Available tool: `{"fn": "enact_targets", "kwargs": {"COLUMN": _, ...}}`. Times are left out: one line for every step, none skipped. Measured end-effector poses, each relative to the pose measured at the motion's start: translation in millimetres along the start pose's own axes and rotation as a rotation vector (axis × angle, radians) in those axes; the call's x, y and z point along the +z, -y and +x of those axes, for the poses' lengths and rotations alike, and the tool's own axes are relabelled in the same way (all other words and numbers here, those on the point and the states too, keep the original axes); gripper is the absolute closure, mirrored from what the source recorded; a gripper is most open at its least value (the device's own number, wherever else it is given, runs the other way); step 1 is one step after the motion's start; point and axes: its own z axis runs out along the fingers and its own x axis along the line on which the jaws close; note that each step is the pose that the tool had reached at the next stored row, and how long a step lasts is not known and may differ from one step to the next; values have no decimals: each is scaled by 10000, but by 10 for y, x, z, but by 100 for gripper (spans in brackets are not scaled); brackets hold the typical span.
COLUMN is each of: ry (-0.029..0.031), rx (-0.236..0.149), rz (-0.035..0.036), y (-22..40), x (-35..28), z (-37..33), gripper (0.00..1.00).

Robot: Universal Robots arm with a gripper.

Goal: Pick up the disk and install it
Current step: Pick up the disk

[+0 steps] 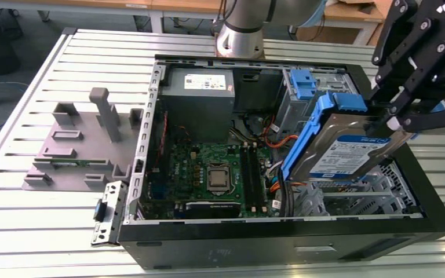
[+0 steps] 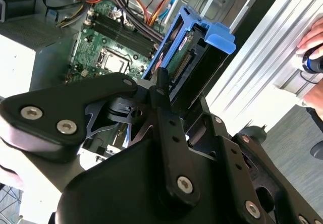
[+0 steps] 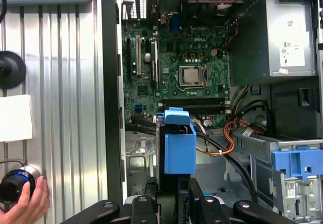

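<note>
Clamping the disk at one end, the gripper holds it tilted in the air above the open computer case; beneath sit the drive cage and motherboard; a person's hand rests on the slatted table outside.

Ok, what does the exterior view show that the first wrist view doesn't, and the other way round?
Exterior view: the grey fixture block on the table beside the computer case, and the labelled face of the disk. First wrist view: a hand by a round knob. Both: the disk held in the gripper above that case, and the motherboard.
</note>
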Motion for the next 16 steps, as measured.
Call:
{"fn": "enact_targets", "kwargs": {"ry": -1, "rx": -1, "rz": 0, "y": 15, "x": 0, "z": -1, "gripper": 65}}
{"fn": "enact_targets", "kwargs": {"ry": -2, "rx": -1, "rz": 0, "y": 26, "x": -1, "z": -1, "gripper": 65}}
{"fn": "enact_targets", "kwargs": {"ry": 1, "rx": 0, "rz": 0, "y": 37, "x": -1, "z": 3, "gripper": 65}}
{"fn": "enact_targets", "kwargs": {"ry": -1, "rx": 0, "rz": 0, "y": 49, "x": -2, "z": 11, "gripper": 65}}
{"fn": "enact_targets", "kwargs": {"ry": -2, "rx": -1, "rz": 0, "y": 62, "x": -3, "z": 23, "gripper": 65}}
{"fn": "enact_targets", "kwargs": {"ry": -2, "rx": -1, "rz": 0, "y": 74, "x": -5, "z": 34, "gripper": 65}}
{"fn": "enact_targets", "kwargs": {"ry": -2, "rx": -1, "rz": 0, "y": 83, "x": -5, "z": 40, "gripper": 65}}
{"fn": "enact_targets", "kwargs": {"ry": -2, "rx": -1, "rz": 0, "y": 92, "x": -4, "z": 42, "gripper": 65}}
{"fn": "enact_targets", "kwargs": {"ry": 0, "rx": 0, "rz": 0, "y": 102, "x": -3, "z": 43, "gripper": 65}}
{"fn": "enact_targets", "kwargs": {"ry": 1, "rx": 0, "rz": 0, "y": 115, "x": -2, "z": 43, "gripper": 65}}
{"fn": "enact_targets", "kwargs": {"ry": 0, "rx": -1, "rz": 1, "y": 137, "x": 0, "z": 43, "gripper": 65}}
{"fn": "enact_targets", "kwargs": {"ry": 0, "rx": 0, "rz": 0, "y": 162, "x": 3, "z": 42, "gripper": 65}}
{"fn": "enact_targets", "kwargs": {"ry": -1, "rx": 0, "rz": 0, "y": 185, "x": 5, "z": 41, "gripper": 65}}
{"fn": "enact_targets", "kwargs": {"ry": -1, "rx": 0, "rz": 0, "y": 210, "x": 6, "z": 40, "gripper": 65}}
{"fn": "enact_targets", "kwargs": {"ry": -1, "rx": -1, "rz": 0, "y": 236, "x": 8, "z": 39, "gripper": 65}}
{"fn": "enact_targets", "kwargs": {"ry": -3, "rx": -1, "rz": 0, "y": 263, "x": 9, "z": 38, "gripper": 65}}
